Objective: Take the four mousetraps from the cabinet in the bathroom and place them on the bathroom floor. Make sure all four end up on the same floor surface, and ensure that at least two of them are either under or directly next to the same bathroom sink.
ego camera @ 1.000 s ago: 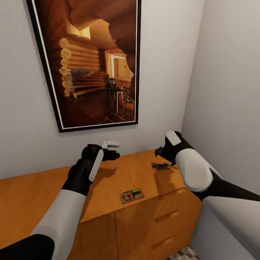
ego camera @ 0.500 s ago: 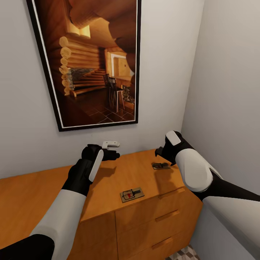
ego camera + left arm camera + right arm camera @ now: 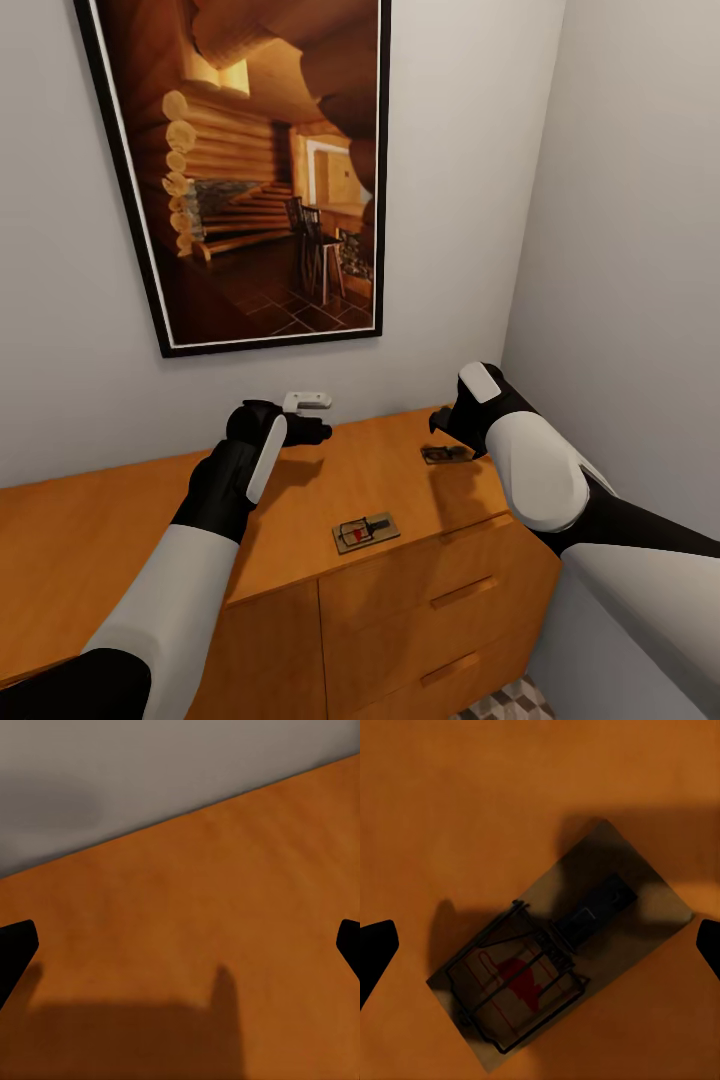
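Two mousetraps lie on top of the orange-brown cabinet (image 3: 120, 540). One mousetrap (image 3: 365, 531) rests near the front edge, between my arms. The other mousetrap (image 3: 446, 454) sits at the back right, partly hidden under my right gripper (image 3: 442, 424). In the right wrist view that mousetrap (image 3: 585, 945) lies straight below, between the wide-apart fingertips (image 3: 376, 949) of the open right gripper (image 3: 540, 952), its red spot showing. My left gripper (image 3: 310, 420) hovers open over bare cabinet top near the wall, fingertips (image 3: 15, 945) apart, left gripper (image 3: 180, 952) holding nothing.
A large framed picture (image 3: 260, 170) of a log-cabin room hangs on the grey wall behind the cabinet. A side wall (image 3: 640, 250) closes in tight on the right. Drawer handles (image 3: 463, 591) face me, and a corner of patterned floor tile (image 3: 505, 700) shows at the bottom right.
The whole view has shifted up slightly, so the camera moved. The back mousetrap now sits a little closer beneath my right gripper. Both grippers stay open.
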`<state>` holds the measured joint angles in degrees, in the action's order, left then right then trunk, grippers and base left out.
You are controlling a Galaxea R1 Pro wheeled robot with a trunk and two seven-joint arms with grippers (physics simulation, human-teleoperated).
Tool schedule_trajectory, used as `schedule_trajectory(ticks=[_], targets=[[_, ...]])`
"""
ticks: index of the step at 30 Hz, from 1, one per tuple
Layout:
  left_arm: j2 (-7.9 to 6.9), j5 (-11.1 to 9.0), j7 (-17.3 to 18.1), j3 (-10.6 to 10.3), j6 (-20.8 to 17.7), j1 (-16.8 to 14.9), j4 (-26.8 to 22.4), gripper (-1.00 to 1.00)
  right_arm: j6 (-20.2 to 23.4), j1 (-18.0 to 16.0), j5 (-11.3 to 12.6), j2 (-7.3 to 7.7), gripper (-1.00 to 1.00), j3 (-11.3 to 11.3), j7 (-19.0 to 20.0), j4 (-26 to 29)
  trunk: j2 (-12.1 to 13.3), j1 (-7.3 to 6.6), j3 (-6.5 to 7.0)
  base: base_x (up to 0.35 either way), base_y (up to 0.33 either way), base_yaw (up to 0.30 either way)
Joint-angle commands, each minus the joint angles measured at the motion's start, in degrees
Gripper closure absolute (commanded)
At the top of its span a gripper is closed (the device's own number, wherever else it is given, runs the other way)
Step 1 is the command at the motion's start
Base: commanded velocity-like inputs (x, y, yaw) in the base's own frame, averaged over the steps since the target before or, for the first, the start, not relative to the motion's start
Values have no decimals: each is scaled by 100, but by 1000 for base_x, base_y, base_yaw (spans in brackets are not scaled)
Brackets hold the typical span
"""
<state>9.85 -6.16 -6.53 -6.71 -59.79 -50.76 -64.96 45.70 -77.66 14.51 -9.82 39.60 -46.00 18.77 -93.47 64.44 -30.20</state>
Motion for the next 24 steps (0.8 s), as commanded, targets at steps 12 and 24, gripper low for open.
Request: schedule_trajectory(ticks=[12,24], targets=[[-1,-61,-59,-6,-21,-4,0,-100,15,-3,60,-3,-100,-5,-42,13,-3,0,-7,0,0,0],[-1,-61,-59,-6,-21,-4,1,-100,-9,-4,54,-3,-100,-5,-52,13,-3,0,-7,0,0,0]])
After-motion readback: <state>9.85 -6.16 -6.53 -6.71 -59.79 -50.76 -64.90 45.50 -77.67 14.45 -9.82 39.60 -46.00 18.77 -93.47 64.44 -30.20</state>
